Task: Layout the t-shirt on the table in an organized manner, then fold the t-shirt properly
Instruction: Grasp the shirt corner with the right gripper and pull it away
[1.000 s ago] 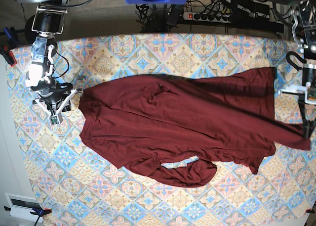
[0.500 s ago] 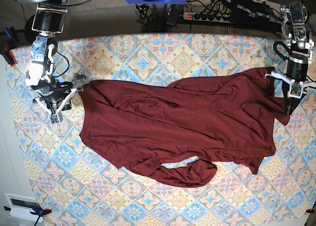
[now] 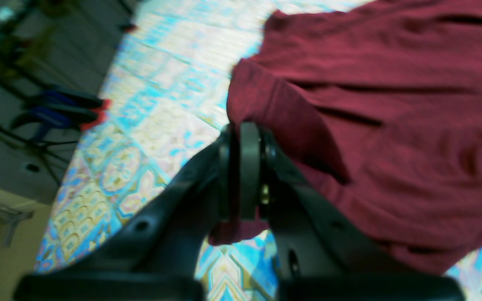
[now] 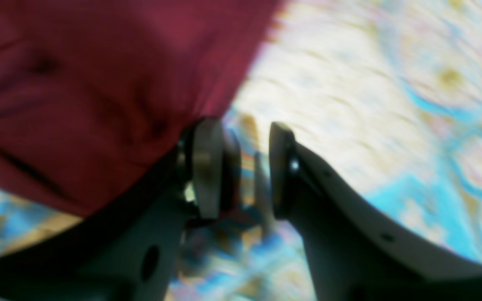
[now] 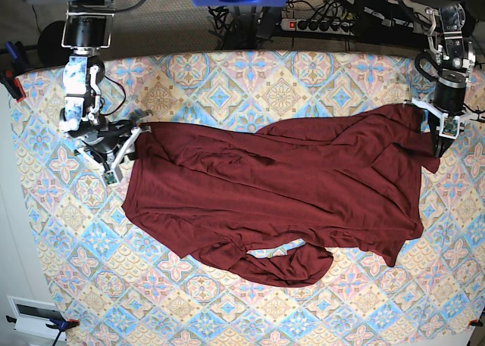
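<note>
The dark maroon t-shirt (image 5: 273, 194) lies spread across the patterned table (image 5: 227, 88), wrinkled, with a rolled fold along its near edge. At the table's right side my left gripper (image 5: 442, 138) is shut on the t-shirt's far right corner; in the left wrist view the pads (image 3: 241, 167) press together with the fabric (image 3: 370, 125) bunched around them. My right gripper (image 5: 130, 136) stands at the t-shirt's far left corner. In the blurred right wrist view its jaws are apart, the gripper (image 4: 245, 167) is open, and the t-shirt's edge (image 4: 98, 83) lies against the outside of one finger.
A power strip (image 5: 318, 24) and cables run behind the table's far edge. Blue clamps (image 3: 63, 110) with red tips grip the table's edge, one at the far left (image 5: 10, 66). A white box (image 5: 34, 316) sits off the near left corner.
The right gripper has opened and moved toward the shirt's far left corner. The left gripper drew the right corner back from the table's right edge toward the far side.
</note>
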Robot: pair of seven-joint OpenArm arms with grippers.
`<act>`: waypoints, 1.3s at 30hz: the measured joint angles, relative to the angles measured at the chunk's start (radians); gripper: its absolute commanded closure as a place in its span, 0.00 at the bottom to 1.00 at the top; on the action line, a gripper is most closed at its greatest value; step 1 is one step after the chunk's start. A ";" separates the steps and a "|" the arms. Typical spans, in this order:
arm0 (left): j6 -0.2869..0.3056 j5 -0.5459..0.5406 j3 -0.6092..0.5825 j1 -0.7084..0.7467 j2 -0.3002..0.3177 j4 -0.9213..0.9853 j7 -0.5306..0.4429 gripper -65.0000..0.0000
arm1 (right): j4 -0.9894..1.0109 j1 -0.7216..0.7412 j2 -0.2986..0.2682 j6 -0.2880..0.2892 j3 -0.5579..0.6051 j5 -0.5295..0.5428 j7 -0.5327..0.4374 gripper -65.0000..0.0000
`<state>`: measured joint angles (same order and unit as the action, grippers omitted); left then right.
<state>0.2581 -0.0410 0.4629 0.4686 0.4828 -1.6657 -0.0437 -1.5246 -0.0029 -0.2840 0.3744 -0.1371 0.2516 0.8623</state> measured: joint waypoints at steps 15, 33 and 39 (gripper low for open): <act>-0.006 -0.008 0.002 -0.005 0.002 0.028 -0.001 1.00 | -0.174 -0.170 0.020 -0.010 -0.186 0.158 -0.001 0.71; -0.010 -0.008 0.002 -0.006 0.002 0.028 -0.001 1.00 | -0.065 -0.237 0.040 -0.008 -0.181 0.409 -0.015 0.46; -0.009 -0.011 0.002 -0.006 0.002 0.028 -0.001 1.00 | -0.013 -0.220 0.065 -0.003 -0.186 0.419 -0.052 0.47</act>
<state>0.2489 -0.0521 0.4648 0.4625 0.4843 -1.6379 -0.0444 -1.5379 -0.2234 -0.2188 0.3710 -0.3233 0.6708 0.8101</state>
